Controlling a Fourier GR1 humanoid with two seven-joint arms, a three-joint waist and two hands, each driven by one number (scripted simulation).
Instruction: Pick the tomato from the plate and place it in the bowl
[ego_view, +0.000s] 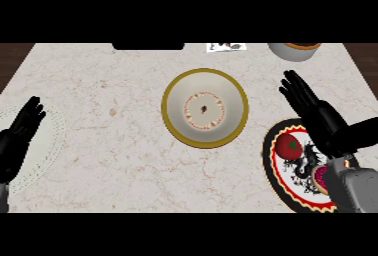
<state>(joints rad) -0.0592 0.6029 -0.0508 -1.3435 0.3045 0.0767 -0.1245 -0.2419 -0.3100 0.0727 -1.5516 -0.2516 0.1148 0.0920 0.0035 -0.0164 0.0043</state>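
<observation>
Down at about four o'clock on the marble counter (111, 150), the tomato (289, 145) sits on the left part of the black-rimmed plate (275, 172) with its red and yellow border. The right hand (314, 112) hangs above the plate's upper right, fingers straight and pointing toward eleven o'clock, holding nothing; the tomato lies just below and left of its palm, at roughly seven o'clock from the hand, apart from it. At the counter's middle stands the bowl (205, 108), gold-rimmed and white inside, at ten o'clock from the tomato and well apart. Over at nine o'clock the left hand (18, 135) rests open, fingers up, above a pale mat (48, 145).
</observation>
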